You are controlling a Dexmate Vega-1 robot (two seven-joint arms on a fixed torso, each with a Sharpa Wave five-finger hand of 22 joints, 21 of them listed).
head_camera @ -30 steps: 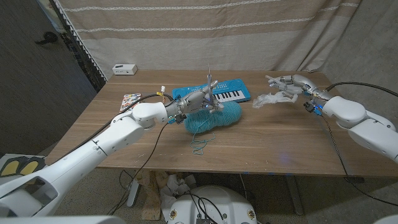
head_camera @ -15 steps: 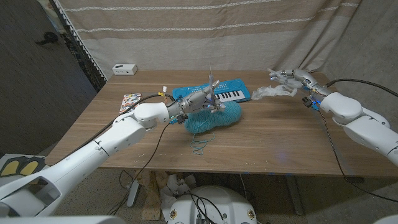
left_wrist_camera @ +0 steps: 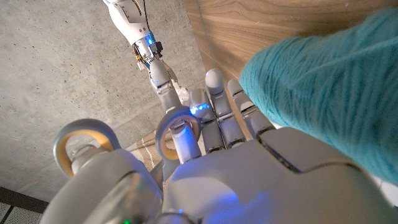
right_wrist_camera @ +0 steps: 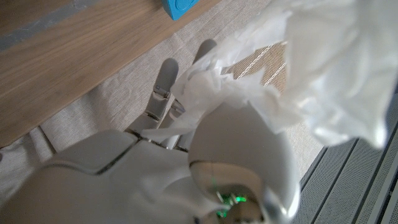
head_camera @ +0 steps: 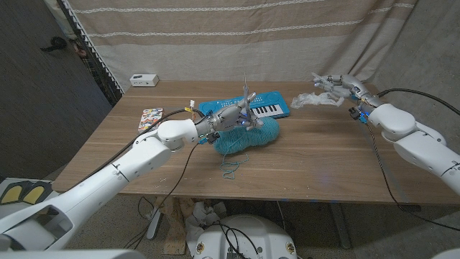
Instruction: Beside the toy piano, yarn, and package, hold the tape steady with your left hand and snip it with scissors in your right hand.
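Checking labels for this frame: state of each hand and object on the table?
left hand: grips scissors, over the yarn
scissors: held, blades pointing up
right hand: holds white crumpled plastic, raised at the far table edge
white crumpled plastic: lifted, hanging from the hand
yarn: lying on table, loose strand trailing toward the front
toy piano: flat on table, behind the yarn

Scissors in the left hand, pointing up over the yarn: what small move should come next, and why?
Probably bring the right hand in toward the metal scissors. The left hand grips them, blades up, above the teal yarn ball, while the right hand's fingers hold the white crumpled plastic film lifted at the table's far right, well apart from the blades. Nothing can be cut until they meet.
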